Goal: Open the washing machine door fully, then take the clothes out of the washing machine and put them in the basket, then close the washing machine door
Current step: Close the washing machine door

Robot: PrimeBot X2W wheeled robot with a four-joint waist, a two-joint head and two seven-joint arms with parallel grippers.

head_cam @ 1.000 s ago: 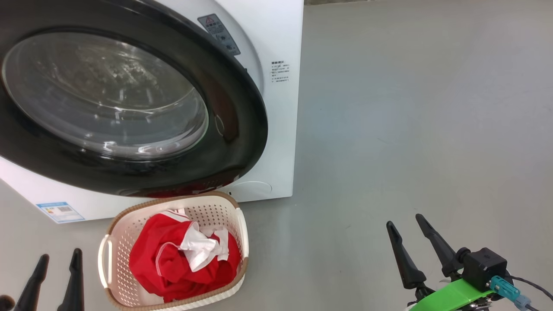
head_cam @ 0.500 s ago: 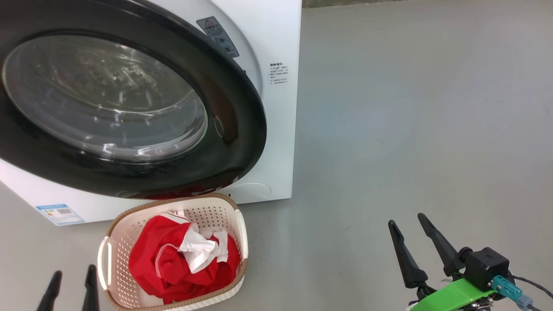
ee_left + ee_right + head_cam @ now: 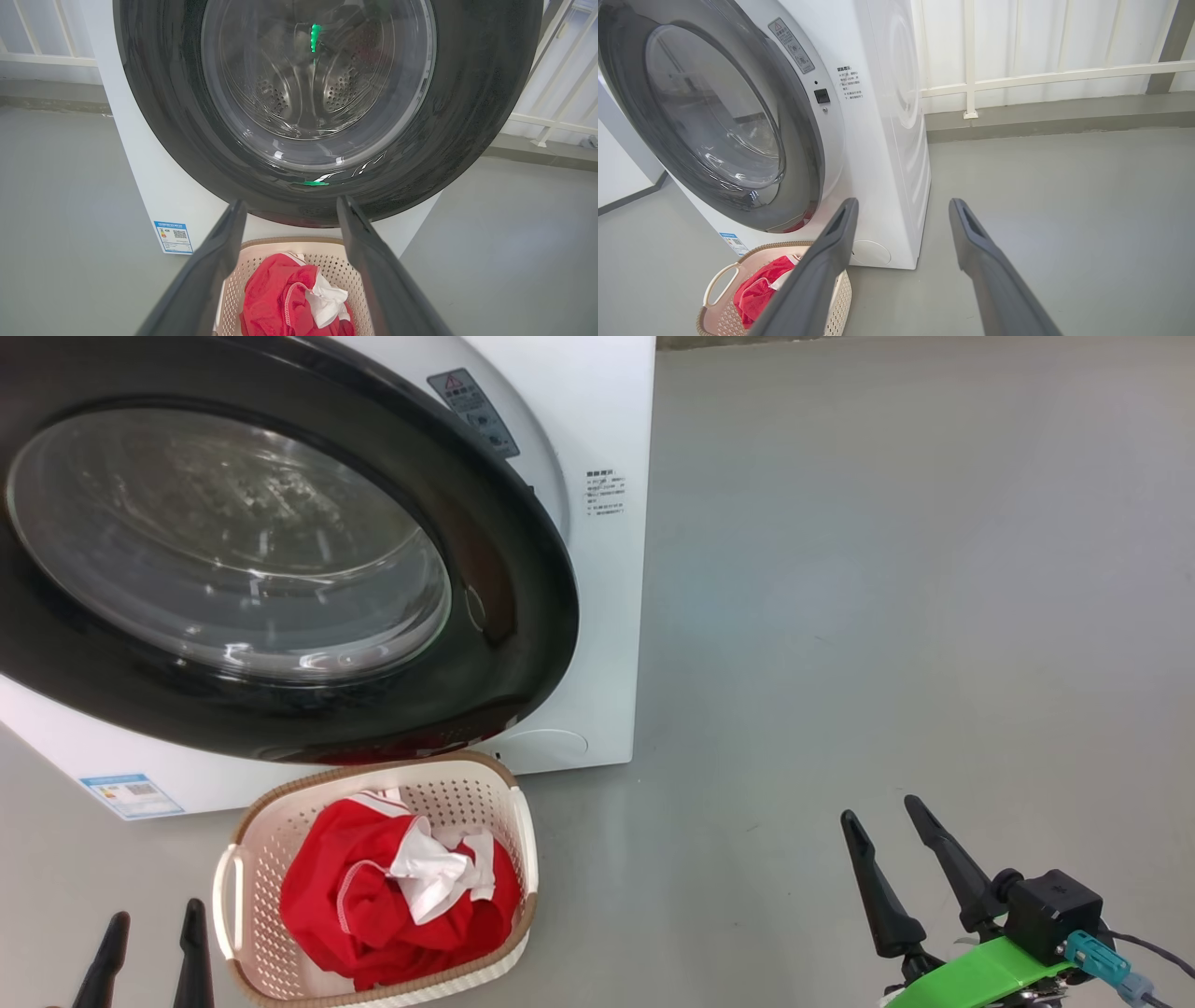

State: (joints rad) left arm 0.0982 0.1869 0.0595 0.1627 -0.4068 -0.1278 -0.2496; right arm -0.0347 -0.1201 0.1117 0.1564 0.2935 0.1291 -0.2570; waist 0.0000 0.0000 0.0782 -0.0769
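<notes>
Grey smooth floor (image 3: 887,569) all around, with a white railed wall (image 3: 1041,74) behind in the right wrist view. Up against it stands the washing machine (image 3: 597,411), a big white box with a small blue label (image 3: 131,795) low on its front and a warning sticker (image 3: 471,411) near the top. The washing machine door (image 3: 523,616) takes up most of that front: a wide glossy black rim around a bulging clear glass window. It stands out from the machine and is ajar. Through the glass in the left wrist view the perforated steel drum (image 3: 303,93) shows, and a smear of red reflects off the bottom of the rim.

Down on the floor, just in front of the machine and under the door's lower edge, sits the basket (image 3: 245,831), cream plastic with perforated sides, a brown woven-look rim and a pale side handle. The clothes (image 3: 373,915) are inside it, a bright red crumpled heap with a white panel bunched on top and white stitching along a seam.

Now the arms. The left gripper (image 3: 157,910) is low at the basket's left side, fingers spread apart and holding nothing. The right gripper (image 3: 879,808) is well off to the right over bare floor, its fingers also parted and empty, with a green bracket (image 3: 971,975) behind it.
</notes>
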